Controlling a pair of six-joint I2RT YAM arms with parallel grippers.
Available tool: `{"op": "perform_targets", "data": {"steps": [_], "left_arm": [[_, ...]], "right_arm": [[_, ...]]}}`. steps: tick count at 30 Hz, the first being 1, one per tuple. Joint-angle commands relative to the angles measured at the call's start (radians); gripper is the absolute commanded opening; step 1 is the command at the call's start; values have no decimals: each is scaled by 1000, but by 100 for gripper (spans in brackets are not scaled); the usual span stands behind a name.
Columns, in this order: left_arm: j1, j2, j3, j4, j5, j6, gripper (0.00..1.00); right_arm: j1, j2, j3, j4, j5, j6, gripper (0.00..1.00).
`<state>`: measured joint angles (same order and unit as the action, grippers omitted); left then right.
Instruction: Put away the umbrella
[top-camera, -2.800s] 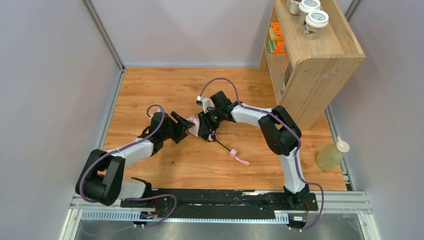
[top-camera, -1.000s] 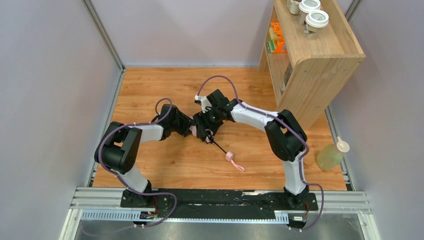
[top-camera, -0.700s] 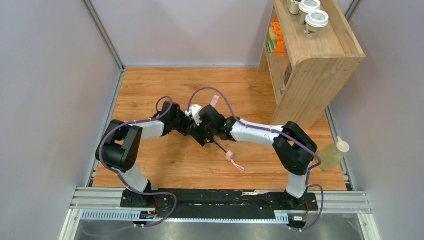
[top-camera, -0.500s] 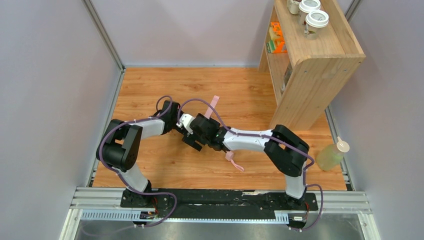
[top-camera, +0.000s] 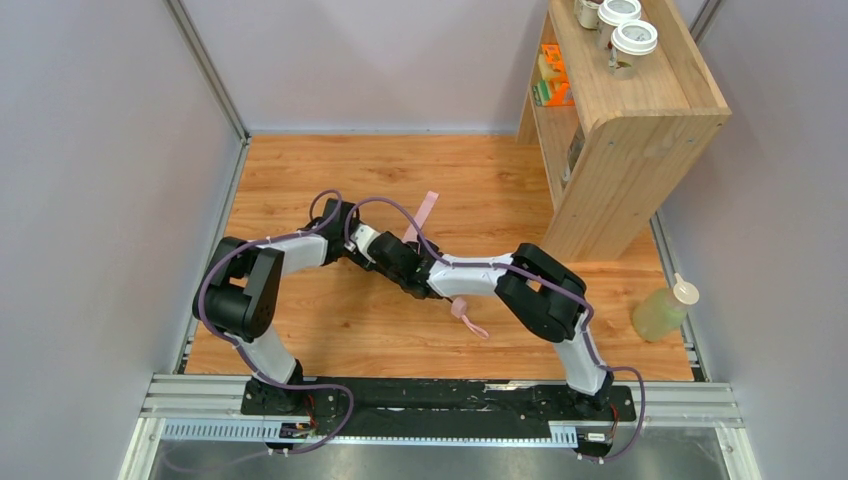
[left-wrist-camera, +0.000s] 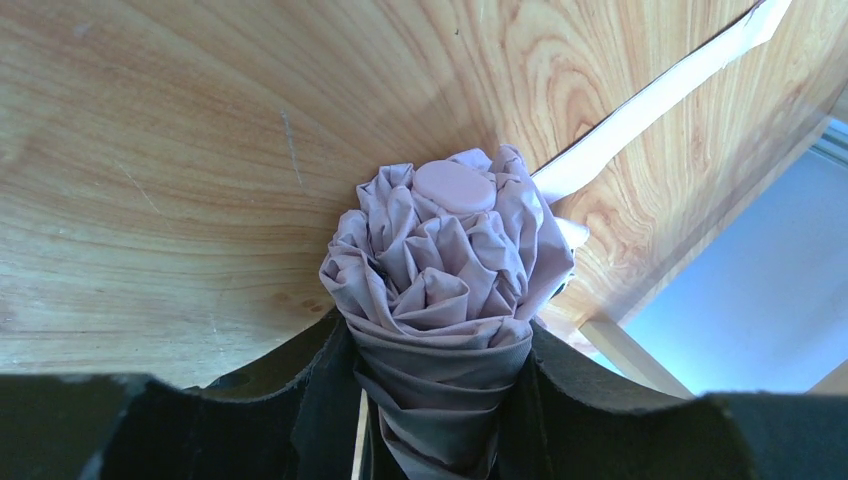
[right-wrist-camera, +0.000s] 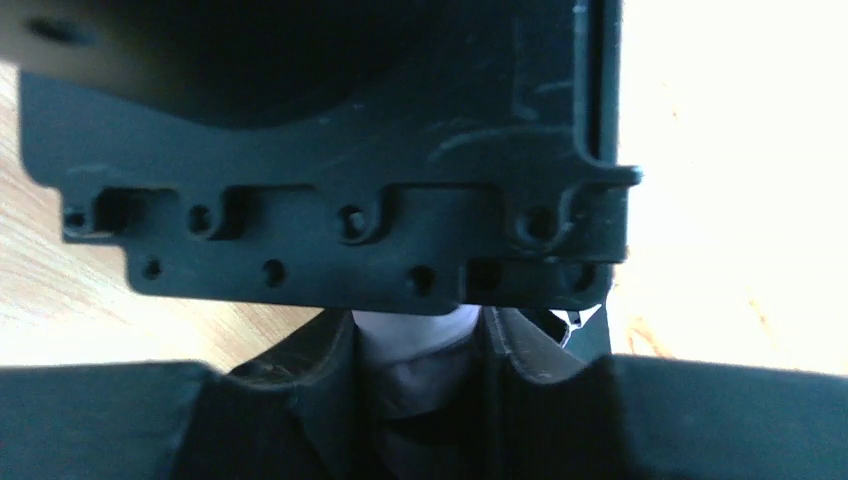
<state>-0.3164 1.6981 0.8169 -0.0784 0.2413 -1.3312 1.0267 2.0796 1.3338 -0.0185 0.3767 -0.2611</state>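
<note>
My R claw (right-wrist-camera: 418, 345) just swung in toward 9 o'clock & pinched umbrella (left-wrist-camera: 445, 260) canopy. L claw (left-wrist-camera: 440, 345) half-shut on it too. Closure strap (top-camera: 425, 210) now free at 12, so wrap next, I reckon.

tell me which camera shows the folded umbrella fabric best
The left wrist view: the umbrella fills the middle, its bunched pink folds and round cap sharp, clamped in the left end effector. From the top, the arms hide it except its handle and strap. The right wrist view shows only a pale sliver.
</note>
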Motion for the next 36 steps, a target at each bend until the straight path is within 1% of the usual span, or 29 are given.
{"op": "perform_targets", "data": {"steps": [1,4,6,8,9,11,13,14,15,16,17,18,21,26,29,31,32,33,34,35,36], "left_arm": [[-15,57,-62,-281,-112,115,0],[-15,43,-55,-268,-112,132,0],[-13,40,-48,-250,-106,145,0],[-15,41,-42,-224,-94,162,0],[-15,40,-39,-213,-88,173,1],[-13,28,-36,-184,-82,181,15],[-12,14,-36,-166,-86,187,37],[-12,8,-35,-149,-83,199,43],[-12,-3,-36,-133,-82,202,53],[-13,-8,-42,-123,-77,204,60],[-12,-14,-47,-104,-74,204,70],[-12,-15,-50,-106,-70,205,71],[-13,-5,-74,-68,-57,190,72],[-13,8,-131,-26,-43,185,73],[-18,9,-147,-43,-59,181,73],[-23,12,-168,-35,-65,181,71],[-23,12,-176,-23,-71,181,64],[-24,12,-195,-20,-85,175,60],[-24,6,-205,1,-91,173,47],[-24,6,-225,11,-100,175,39],[-24,5,-228,15,-103,175,27]], "right_arm": [[-39,65,13,-43,-45,69,18],[-72,65,-60,-72,-139,163,1],[-80,34,-137,-55,-192,207,0],[-103,27,-148,-99,-287,255,0],[-118,33,-137,-142,-335,305,0],[-138,33,-136,-187,-448,356,0],[-157,25,-159,-193,-534,388,0],[-171,31,-162,-199,-571,407,0],[-183,31,-169,-199,-602,419,0],[-198,34,-174,-202,-642,434,0],[-218,39,-177,-202,-675,453,0],[-232,43,-173,-205,-720,471,0],[-272,77,-130,-241,-847,511,0],[-318,149,-62,-267,-993,562,0],[-341,183,-41,-244,-1056,602,0],[-355,207,-30,-219,-1116,635,0],[-356,211,-22,-212,-1128,646,0],[-358,217,-15,-209,-1150,649,0],[-359,217,-13,-201,-1160,657,0],[-361,218,-7,-205,-1165,657,0],[-363,220,-1,-213,-1171,651,0]]}}
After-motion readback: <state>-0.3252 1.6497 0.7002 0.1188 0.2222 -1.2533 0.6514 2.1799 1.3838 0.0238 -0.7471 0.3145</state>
